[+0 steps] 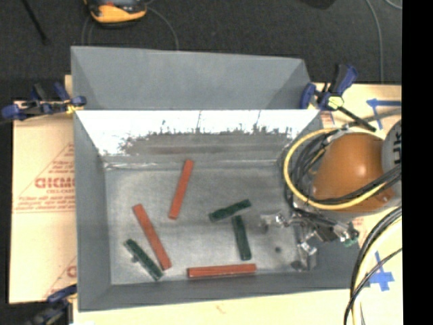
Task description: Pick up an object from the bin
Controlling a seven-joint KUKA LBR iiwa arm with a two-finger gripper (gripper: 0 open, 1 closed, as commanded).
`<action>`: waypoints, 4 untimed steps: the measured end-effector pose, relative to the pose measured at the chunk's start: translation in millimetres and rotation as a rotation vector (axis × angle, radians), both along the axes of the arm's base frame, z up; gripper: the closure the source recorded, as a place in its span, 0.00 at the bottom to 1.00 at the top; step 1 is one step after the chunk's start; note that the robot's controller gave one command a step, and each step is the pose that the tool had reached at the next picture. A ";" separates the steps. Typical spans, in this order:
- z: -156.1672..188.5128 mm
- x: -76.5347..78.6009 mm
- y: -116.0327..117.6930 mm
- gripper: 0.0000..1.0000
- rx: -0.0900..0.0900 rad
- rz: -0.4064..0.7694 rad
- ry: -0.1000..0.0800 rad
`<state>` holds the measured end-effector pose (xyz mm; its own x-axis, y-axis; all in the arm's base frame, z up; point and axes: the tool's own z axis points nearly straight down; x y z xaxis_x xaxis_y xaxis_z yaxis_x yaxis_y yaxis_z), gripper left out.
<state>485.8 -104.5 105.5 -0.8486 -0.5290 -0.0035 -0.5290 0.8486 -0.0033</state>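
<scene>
My gripper [304, 254] hangs at the right side of the bin, under the orange dome, above the bin floor near the right wall. Nothing shows between its fingers. Nearest to it, on its left, stands a dark green bar [241, 237] lying roughly upright in the view. Just above that lies a second dark green bar [230, 211], tilted, touching the first at its top end. A red bar [222, 271] lies flat along the front wall, left of and below the gripper.
Further left lie a red bar [180, 188] tilted in the middle, another red bar [151, 236] running diagonally, and a dark green bar [143, 259] by the front left corner. The arm with its cables covers the bin's right wall.
</scene>
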 end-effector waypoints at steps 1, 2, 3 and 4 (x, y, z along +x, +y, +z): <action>-0.8 -2.4 18.2 0.00 0.002 0.034 0.004; -2.7 20.4 62.2 0.00 0.000 0.043 0.000; -2.6 31.7 117.6 0.00 0.004 0.036 -0.001; -31.2 71.6 89.1 1.00 0.000 0.354 -0.005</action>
<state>557.4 -15.5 74.2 -0.6124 -0.7905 -0.0077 -0.7905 0.6125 -0.0066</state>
